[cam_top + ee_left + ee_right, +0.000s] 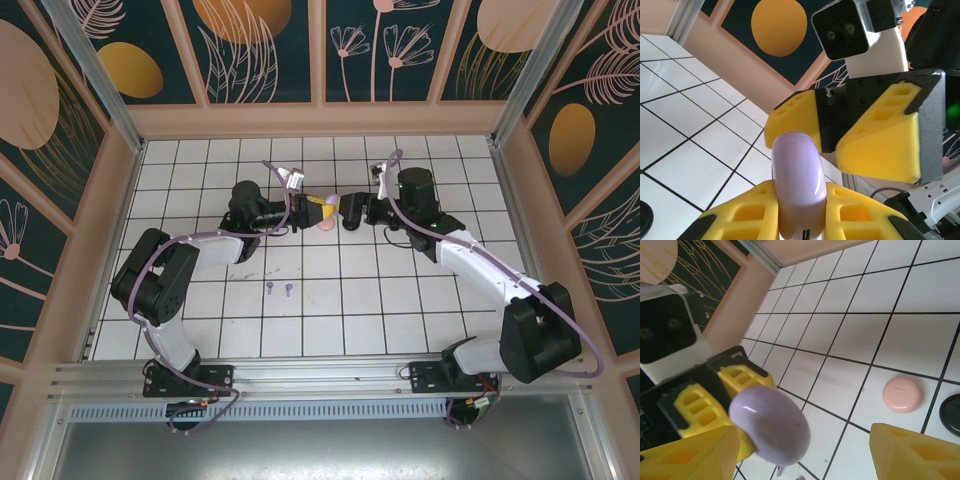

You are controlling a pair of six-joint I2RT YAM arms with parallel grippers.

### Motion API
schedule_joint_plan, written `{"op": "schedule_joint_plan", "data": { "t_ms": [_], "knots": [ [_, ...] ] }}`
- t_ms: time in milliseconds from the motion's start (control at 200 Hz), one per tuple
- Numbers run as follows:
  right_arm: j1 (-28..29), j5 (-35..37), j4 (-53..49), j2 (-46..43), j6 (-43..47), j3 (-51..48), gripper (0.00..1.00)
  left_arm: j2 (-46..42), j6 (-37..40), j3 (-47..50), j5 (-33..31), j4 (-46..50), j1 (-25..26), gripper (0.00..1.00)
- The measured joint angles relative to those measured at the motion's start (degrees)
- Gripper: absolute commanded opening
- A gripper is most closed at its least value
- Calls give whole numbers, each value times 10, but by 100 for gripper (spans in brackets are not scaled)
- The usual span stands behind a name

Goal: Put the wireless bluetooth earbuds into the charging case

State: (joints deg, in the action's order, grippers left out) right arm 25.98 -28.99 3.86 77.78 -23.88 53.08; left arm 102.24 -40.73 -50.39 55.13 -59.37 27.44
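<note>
Mid-air, centre of worktop (pixel 330 335). L gripper (pixel 800 217) is clenched on purple case (pixel 799 175), pads on its two flat sides w/ rounded edge sticking out toward the other arm. R gripper (pixel 832 134) faces it nose to nose, jaws apart. From its own wrist cam the case sits between the fingers, nearer one side, no contact visible. Lid looks closed.

Purple earbuds (pixel 289 288) lie side by side on the tiles, nearer the arm bases, well apart from the case and untouched. Pink case (pixel 902 394) and black case (pixel 952 415) are on the tiles under/behind the meeting point.

Likely step: R setting up to take or prise the lid. No earbud in yet, so task is early.

Risks:
- Shell is glossy and curved. If R pinches off-centre, it prob. twists or squirts out of L's hold and drops on the tiles, maybe onto the pink case.
- Fingers of both arms are v. close. A small misalign means pad hits pad, not case.
- L grips across both halves(?), seam not visible. If so, lid can't open and forcing it could pop the case free.
- Buds are tiny and stemmed, easy to flick away w/ wide pads later.
</note>
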Motion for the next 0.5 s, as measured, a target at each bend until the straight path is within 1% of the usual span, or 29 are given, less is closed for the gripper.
{"op": "schedule_joint_plan", "data": {
  "t_ms": [290,350,500],
  "knots": [
    [-6,-6,19,18,0,2,60,0,-5,0,-9,5,-3,0],
    [-17,-6,28,18,-4,-5,58,-1,-9,0,-11,5,-3,0],
    [-59,4,30,19,-11,-40,58,-16,-11,0,-1,-8,-1,0]
  ]
}}
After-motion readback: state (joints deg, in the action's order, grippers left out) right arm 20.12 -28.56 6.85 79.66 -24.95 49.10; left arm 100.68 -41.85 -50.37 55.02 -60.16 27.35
